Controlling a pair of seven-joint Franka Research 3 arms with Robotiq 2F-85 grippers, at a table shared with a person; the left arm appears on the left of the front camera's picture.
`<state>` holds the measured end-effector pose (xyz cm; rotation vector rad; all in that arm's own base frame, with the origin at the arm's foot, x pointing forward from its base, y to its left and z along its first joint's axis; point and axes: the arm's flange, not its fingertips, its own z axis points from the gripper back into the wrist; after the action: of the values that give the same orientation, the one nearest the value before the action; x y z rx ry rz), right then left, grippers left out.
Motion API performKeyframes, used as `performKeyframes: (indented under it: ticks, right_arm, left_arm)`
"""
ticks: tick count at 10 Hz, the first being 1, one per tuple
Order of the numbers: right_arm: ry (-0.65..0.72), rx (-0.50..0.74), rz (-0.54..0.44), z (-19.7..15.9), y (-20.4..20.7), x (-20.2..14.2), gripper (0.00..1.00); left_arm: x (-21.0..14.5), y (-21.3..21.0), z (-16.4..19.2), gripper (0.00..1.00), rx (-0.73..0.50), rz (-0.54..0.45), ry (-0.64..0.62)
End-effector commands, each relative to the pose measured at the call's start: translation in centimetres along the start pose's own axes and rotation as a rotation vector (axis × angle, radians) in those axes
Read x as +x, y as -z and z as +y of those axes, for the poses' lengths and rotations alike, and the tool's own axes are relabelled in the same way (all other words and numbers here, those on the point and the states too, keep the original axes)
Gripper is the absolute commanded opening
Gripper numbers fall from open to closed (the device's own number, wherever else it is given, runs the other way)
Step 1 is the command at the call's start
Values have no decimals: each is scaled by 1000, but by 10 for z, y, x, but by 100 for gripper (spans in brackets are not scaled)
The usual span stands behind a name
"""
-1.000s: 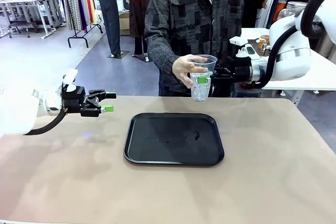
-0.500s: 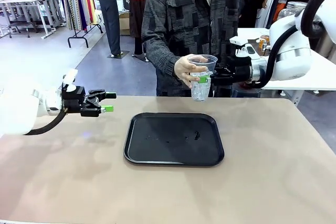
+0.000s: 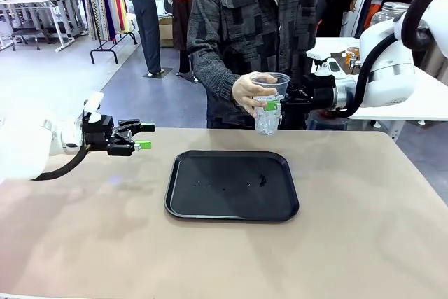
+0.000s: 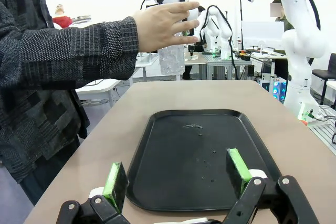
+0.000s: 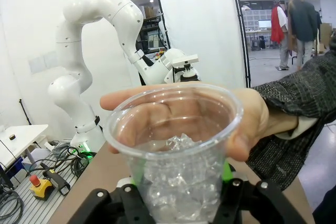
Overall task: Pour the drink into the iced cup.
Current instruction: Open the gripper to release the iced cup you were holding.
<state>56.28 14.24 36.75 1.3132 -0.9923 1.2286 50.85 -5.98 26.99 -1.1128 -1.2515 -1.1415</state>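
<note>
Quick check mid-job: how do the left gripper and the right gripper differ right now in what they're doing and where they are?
The left gripper is open and holds nothing; the right gripper is closed on the iced cup, which the person's hand also grips. The left gripper hovers low, left of the black tray; the right gripper sits higher, at the table's far edge beyond the tray. Both are black with green pads and point roughly horizontally.

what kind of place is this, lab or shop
Probably a robotics lab set in a large open hall: other white robot arms stand at further tables, cables and an emergency-stop button lie about, and a rack of hanging fabrics stands behind.
</note>
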Motion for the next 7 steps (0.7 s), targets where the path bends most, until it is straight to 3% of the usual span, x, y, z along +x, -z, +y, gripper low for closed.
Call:
performKeyframes:
  ticks: [1, 2, 4, 7]
  right_arm:
    - [-16, 1, 0, 3, 0, 3, 63]
    - [0, 0, 0, 0, 0, 0, 63]
    - [15, 1, -3, 1, -5, -2, 98]
    - [26, -30, -9, 4, -25, -13, 100]
  left_arm:
    - [1, 0, 0, 100, -1, -4, 1]
    - [1, 0, 0, 100, -1, -4, 1]
    - [1, 0, 0, 100, -1, -4, 1]
    - [1, 0, 0, 100, -1, -4, 1]
